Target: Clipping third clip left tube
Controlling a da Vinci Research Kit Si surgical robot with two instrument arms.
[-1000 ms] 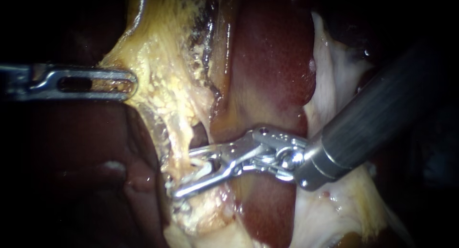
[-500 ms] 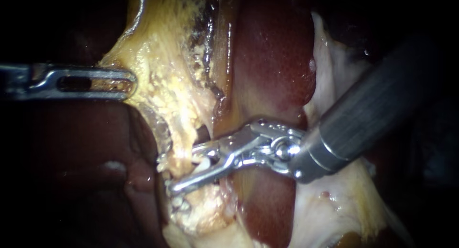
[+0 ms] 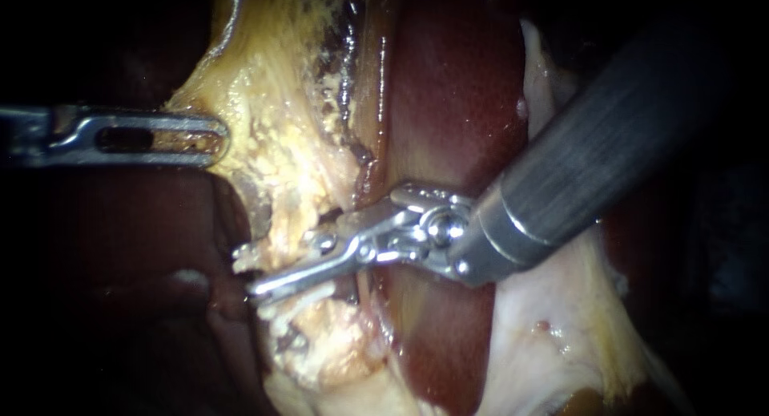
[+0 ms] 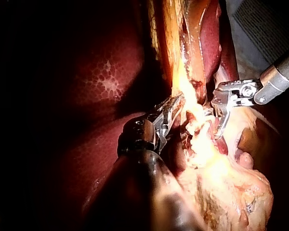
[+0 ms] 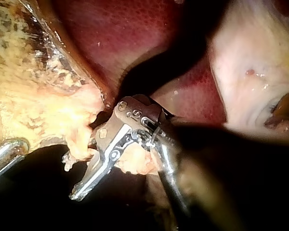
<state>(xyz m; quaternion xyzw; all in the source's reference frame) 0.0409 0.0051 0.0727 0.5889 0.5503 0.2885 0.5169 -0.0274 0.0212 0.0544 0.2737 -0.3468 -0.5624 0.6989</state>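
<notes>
The slim silver left instrument (image 3: 215, 137) comes in along the left edge of the endoscope frame, in the upper half. Its slotted jaws are closed flat on the rim of a ragged yellow fatty sheet (image 3: 272, 119) that runs down the middle of the frame. In the left wrist view the same jaws (image 4: 176, 103) pinch a bright yellow strand of this tissue.

The right instrument (image 3: 268, 273), with a dark grey shaft and a shiny hinged metal tip, enters from the upper right and reaches down to the centre-left of the frame. Its two long jaws stand a little apart, with the pale yellow tube (image 3: 292, 224) passing between them. Whether both jaws press on the tube I cannot tell, since fat hides part of the upper one. In the right wrist view one jaw (image 5: 86, 180) lies bare beside a crumbly yellow lump.

The smooth dark red liver (image 3: 456, 103) rises behind the hinge. A whitish membrane (image 3: 545, 328) fills the lower right.
</notes>
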